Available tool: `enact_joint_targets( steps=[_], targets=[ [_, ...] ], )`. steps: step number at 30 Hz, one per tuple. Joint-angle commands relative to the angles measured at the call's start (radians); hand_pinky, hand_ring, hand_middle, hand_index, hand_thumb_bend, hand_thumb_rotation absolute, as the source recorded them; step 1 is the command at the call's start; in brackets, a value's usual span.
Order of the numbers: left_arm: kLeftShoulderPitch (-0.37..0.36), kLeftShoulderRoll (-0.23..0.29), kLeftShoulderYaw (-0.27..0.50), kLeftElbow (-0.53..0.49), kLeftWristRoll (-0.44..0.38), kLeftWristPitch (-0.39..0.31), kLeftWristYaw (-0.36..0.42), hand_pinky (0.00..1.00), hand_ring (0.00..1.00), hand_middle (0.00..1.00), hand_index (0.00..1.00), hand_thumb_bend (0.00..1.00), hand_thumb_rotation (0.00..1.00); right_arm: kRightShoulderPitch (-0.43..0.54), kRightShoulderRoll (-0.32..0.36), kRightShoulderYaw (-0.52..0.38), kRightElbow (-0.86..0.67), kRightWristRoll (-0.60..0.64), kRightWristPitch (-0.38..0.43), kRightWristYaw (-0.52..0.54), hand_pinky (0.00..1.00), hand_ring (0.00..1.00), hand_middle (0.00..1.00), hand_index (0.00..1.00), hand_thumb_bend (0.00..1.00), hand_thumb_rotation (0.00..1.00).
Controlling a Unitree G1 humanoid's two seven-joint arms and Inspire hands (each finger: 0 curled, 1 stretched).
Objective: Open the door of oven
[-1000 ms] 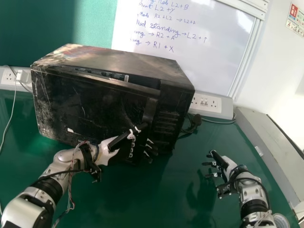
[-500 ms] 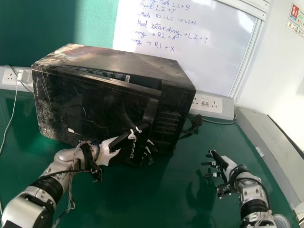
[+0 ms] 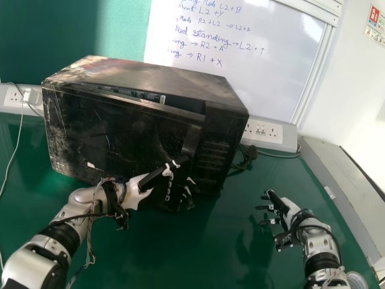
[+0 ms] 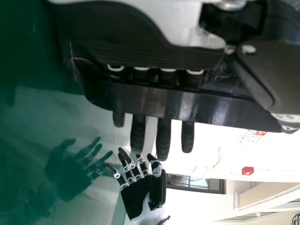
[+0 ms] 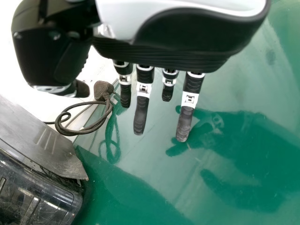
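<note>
Head view: black oven (image 3: pixel 150 73) at left, left hand (image 3: pixel 136 191) hooked round its door handle (image 3: pixel 191 141).
Right hand (image 3: pixel 290 208) near right, released, over green table (image 3: pixel 174 253); far behind, handwriting (image 3: pixel 209 46) on whiteboard (image 3: pixel 277 75); printed sign (image 3: pixel 374 25) far right.

Probably a lab or workshop, though little of the room shows: a whiteboard (image 3: pixel 240 48) with handwritten notes at the far side, power sockets (image 3: pixel 271 133) along the far edge of a green worktop (image 3: pixel 198 253), a wall notice (image 3: pixel 374 24) far right.
</note>
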Motion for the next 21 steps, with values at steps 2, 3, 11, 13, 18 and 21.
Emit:
enact_joint_targets(
  steps=[2, 3, 11, 13, 18, 21],
  targets=[
    [-0.031, -0.016, -0.023, 0.004, 0.012, 0.002, -0.050, 0.00, 0.03, 0.08, 0.35, 1.00, 0.93, 0.002, -0.004, 0.009, 0.004, -0.006, -0.003, 0.004, 0.67, 0.66, 0.70, 0.93, 0.51, 0.48],
    [-0.031, -0.015, -0.027, 0.002, 0.017, -0.001, -0.045, 0.00, 0.04, 0.09, 0.30, 1.00, 0.94, 0.001, -0.004, 0.005, 0.004, -0.002, 0.001, 0.003, 0.68, 0.66, 0.69, 0.93, 0.53, 0.48],
    [-0.030, -0.020, -0.016, 0.003, 0.006, 0.004, -0.054, 0.00, 0.04, 0.10, 0.13, 1.00, 0.91, 0.001, -0.004, 0.003, 0.005, -0.001, 0.002, 0.010, 0.73, 0.69, 0.72, 0.94, 0.55, 0.48],
    [-0.029, -0.019, -0.017, 0.003, 0.008, -0.003, -0.057, 0.00, 0.04, 0.10, 0.11, 1.00, 0.92, 0.001, -0.005, 0.007, 0.004, -0.006, -0.001, 0.011, 0.75, 0.69, 0.72, 0.94, 0.52, 0.49],
    [-0.028, -0.019, -0.015, 0.002, 0.005, -0.004, -0.067, 0.00, 0.04, 0.09, 0.09, 1.00, 0.91, 0.002, -0.005, -0.004, 0.005, 0.006, 0.003, 0.016, 0.72, 0.69, 0.74, 0.95, 0.52, 0.49],
    [-0.029, -0.016, -0.020, -0.001, 0.009, -0.002, -0.073, 0.00, 0.04, 0.09, 0.08, 1.00, 0.91, 0.003, -0.003, 0.004, 0.004, -0.005, -0.004, 0.006, 0.72, 0.68, 0.71, 0.93, 0.49, 0.49]
  ],
)
